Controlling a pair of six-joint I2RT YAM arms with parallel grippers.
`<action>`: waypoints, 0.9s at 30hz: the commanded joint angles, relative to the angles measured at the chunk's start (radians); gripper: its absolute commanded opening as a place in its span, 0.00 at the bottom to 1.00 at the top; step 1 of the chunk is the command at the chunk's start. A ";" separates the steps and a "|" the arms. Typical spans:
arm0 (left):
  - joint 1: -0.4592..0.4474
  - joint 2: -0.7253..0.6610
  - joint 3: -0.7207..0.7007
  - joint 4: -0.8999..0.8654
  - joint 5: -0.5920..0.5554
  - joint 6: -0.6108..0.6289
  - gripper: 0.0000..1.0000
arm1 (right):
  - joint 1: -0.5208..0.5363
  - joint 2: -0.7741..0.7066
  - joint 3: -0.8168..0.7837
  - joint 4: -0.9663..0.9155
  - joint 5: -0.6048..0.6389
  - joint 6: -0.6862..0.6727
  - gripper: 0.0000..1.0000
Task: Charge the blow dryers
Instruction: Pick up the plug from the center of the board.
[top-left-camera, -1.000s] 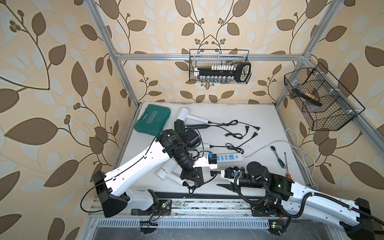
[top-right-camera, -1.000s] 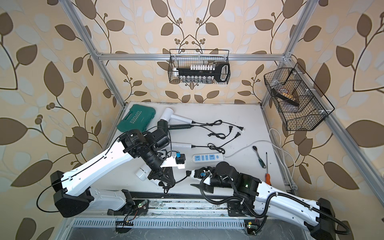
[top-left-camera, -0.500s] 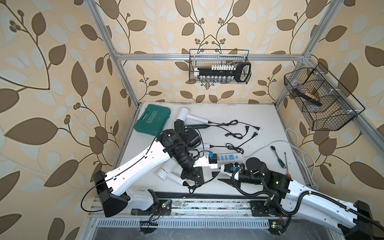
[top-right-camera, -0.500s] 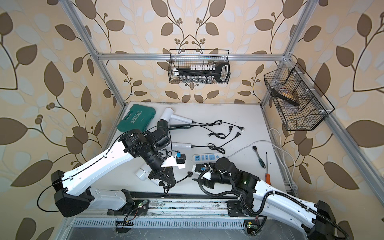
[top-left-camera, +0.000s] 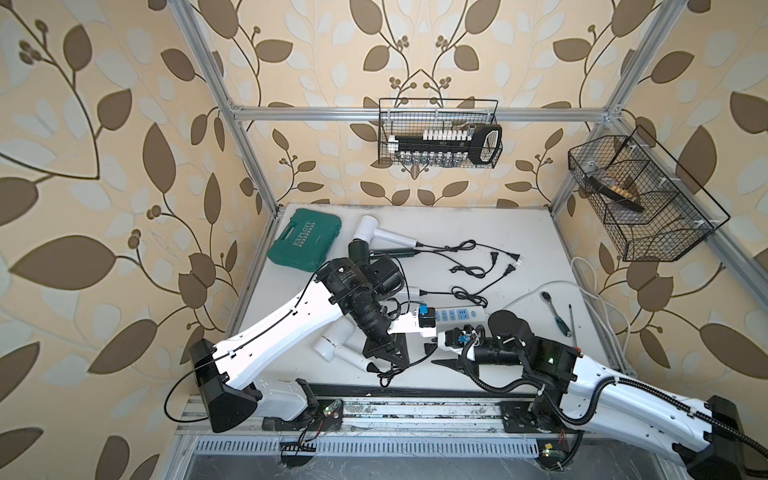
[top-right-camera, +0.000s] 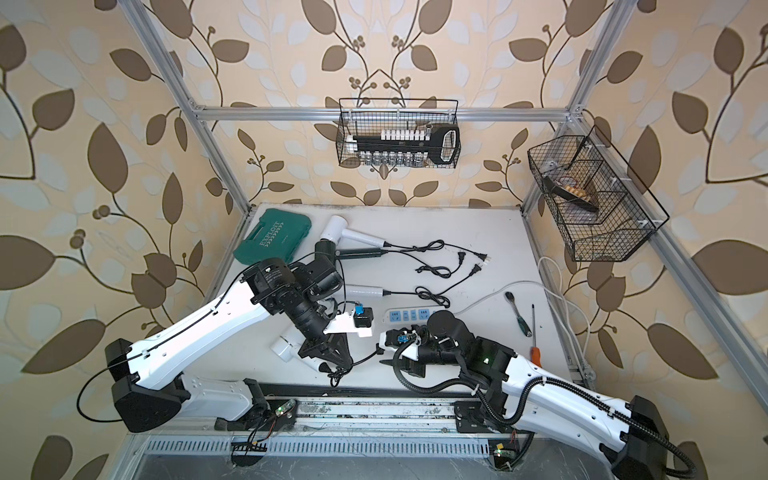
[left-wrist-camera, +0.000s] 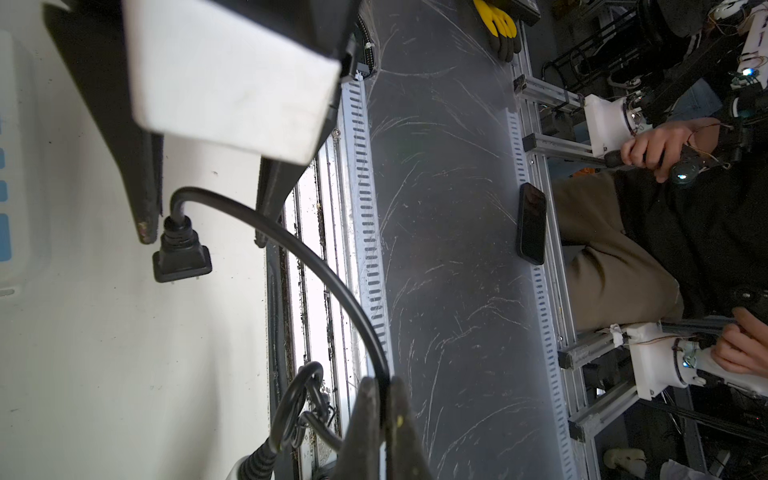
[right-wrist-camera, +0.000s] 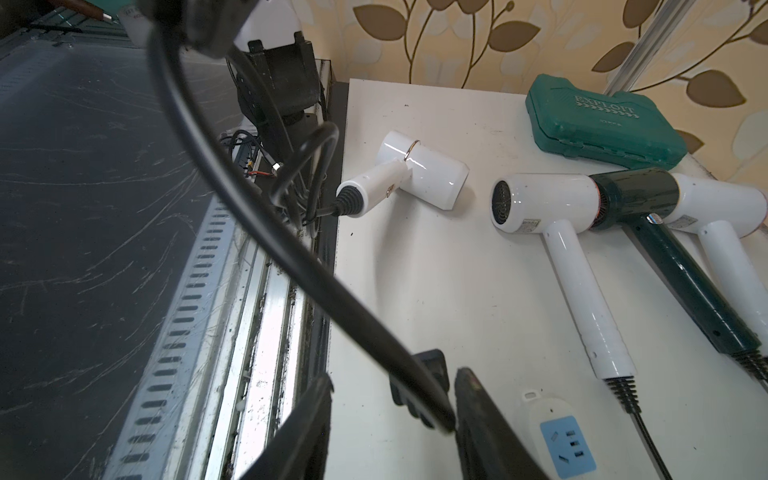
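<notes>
In the left wrist view my left gripper is shut on the black cord of the nearest white blow dryer, holding it above the table's front edge. The cord's plug hangs between the jaws of my right gripper, which are open; the cord rests against one finger. Both grippers show in a top view, the left gripper and the right gripper. A second white dryer, the dark green one and a third white one lie side by side further back.
The white power strip with blue sockets lies mid-table, its white cable running right. A teal case sits back left. A ratchet and a screwdriver lie right. Wire baskets hang on the walls.
My right gripper's jaws have narrowed a little around the plug and the right arm has shifted slightly. The left arm has held still with the cord.
</notes>
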 joint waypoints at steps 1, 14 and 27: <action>0.004 -0.007 0.002 -0.004 0.008 0.027 0.00 | -0.004 0.019 0.043 -0.021 -0.042 -0.036 0.47; 0.004 -0.005 0.014 -0.014 0.009 0.024 0.00 | -0.024 0.079 0.053 -0.007 -0.064 -0.042 0.36; 0.004 -0.008 0.024 0.015 -0.035 -0.013 0.00 | -0.033 0.045 0.026 -0.006 -0.062 -0.012 0.00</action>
